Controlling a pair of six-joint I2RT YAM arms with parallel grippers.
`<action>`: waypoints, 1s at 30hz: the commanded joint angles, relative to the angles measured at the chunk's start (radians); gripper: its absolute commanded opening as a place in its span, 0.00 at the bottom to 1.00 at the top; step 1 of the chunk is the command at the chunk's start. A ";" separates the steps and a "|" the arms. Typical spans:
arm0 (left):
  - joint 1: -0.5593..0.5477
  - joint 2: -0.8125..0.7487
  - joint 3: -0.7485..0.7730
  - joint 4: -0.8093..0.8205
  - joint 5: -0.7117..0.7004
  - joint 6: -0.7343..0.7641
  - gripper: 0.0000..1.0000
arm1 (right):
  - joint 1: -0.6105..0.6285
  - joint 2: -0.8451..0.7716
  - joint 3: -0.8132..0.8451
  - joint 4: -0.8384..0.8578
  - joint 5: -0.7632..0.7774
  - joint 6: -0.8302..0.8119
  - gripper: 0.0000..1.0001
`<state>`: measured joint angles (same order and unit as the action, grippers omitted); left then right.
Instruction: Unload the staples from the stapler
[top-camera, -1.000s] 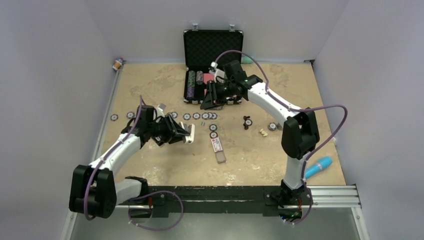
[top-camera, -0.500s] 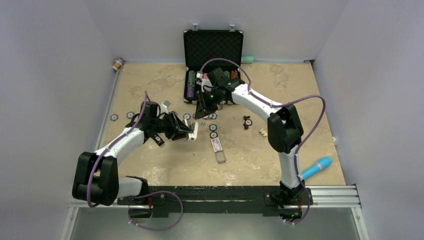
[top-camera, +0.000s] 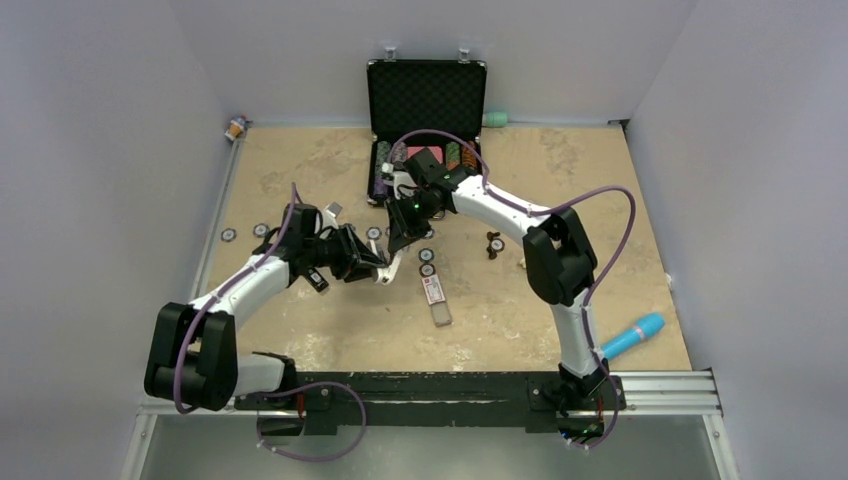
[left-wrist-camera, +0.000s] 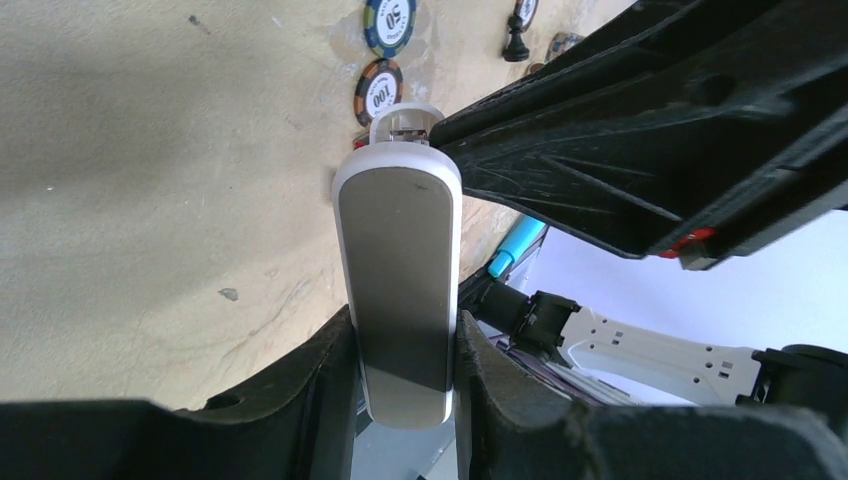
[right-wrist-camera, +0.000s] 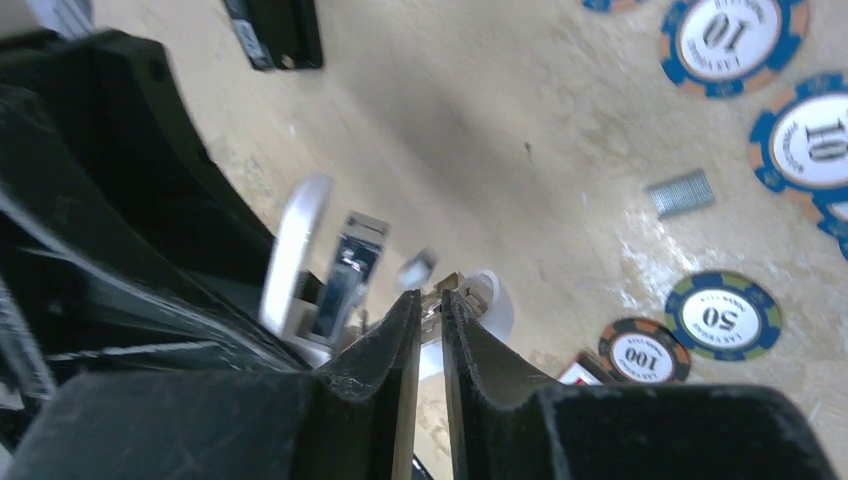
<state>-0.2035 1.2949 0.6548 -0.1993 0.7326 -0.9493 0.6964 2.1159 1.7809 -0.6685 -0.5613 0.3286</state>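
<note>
The left tool (left-wrist-camera: 405, 345) clamps the stapler (left-wrist-camera: 400, 250) above the tabletop (left-wrist-camera: 150, 200), while the right tool (right-wrist-camera: 428, 305), nearly together, pinches a silvery piece (right-wrist-camera: 437, 292) at its open tip, which is best drawn straight along the track (right-wrist-camera: 345, 275), untwisted, against that firm grip.

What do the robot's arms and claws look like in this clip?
Both arms have white links between bulky black joints, the left arm and right arm alike. Purple cables loop along each. The left claw and right claw are black plastic.
</note>
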 joint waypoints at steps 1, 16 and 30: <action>-0.004 -0.002 0.047 0.048 0.027 0.020 0.00 | 0.000 -0.049 -0.082 -0.015 0.052 -0.060 0.17; -0.004 0.029 0.209 -0.148 -0.096 0.071 0.00 | -0.001 -0.143 -0.197 -0.096 0.170 -0.124 0.13; 0.012 0.078 0.391 -0.304 -0.134 0.167 0.00 | -0.001 -0.229 -0.197 -0.107 0.170 -0.130 0.10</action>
<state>-0.2031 1.3746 0.9749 -0.4740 0.5961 -0.8307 0.6937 1.9415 1.5814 -0.7609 -0.4030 0.2165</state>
